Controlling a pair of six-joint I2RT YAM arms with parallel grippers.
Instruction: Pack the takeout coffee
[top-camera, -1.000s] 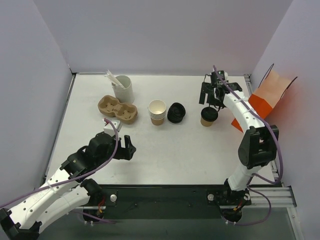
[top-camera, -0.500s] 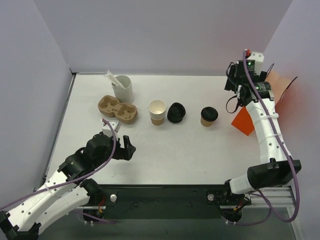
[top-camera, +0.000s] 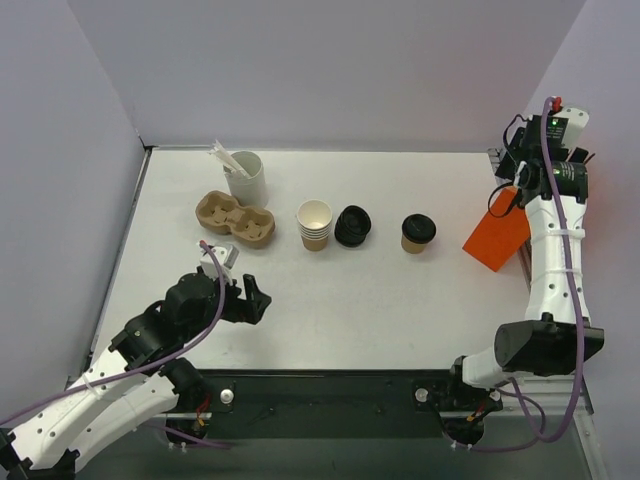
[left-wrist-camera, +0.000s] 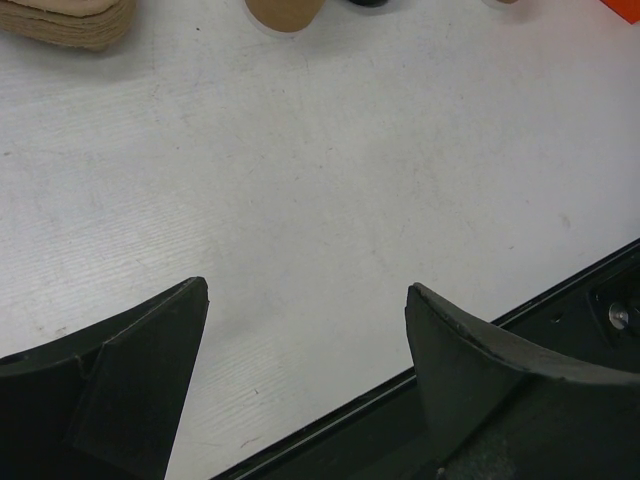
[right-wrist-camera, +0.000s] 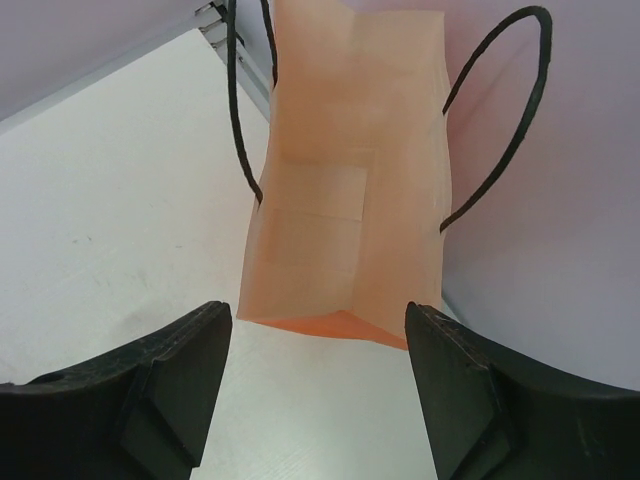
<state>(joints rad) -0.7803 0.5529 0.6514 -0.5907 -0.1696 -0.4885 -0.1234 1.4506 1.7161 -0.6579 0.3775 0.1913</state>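
The takeout coffee (top-camera: 418, 232) stood centre right of the frame, well apart from left fingers (left-wrist-camera: 140, 370) and right fingers (right-wrist-camera: 160, 370), all released, empty.

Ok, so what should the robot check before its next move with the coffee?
1. The small tan paper cup with round black lid stands upright, lid on: ok.
2. Cup packed in the orange paper bag with black handles: not ok. It stands on the white table, apart from the bag.
3. The right tool is open and empty, in front of the bag: ok.
4. The left tool is open and empty: ok.
5. Bag's mouth open and facing up: cannot tell.
6. Bare table between cup and bag: ok.
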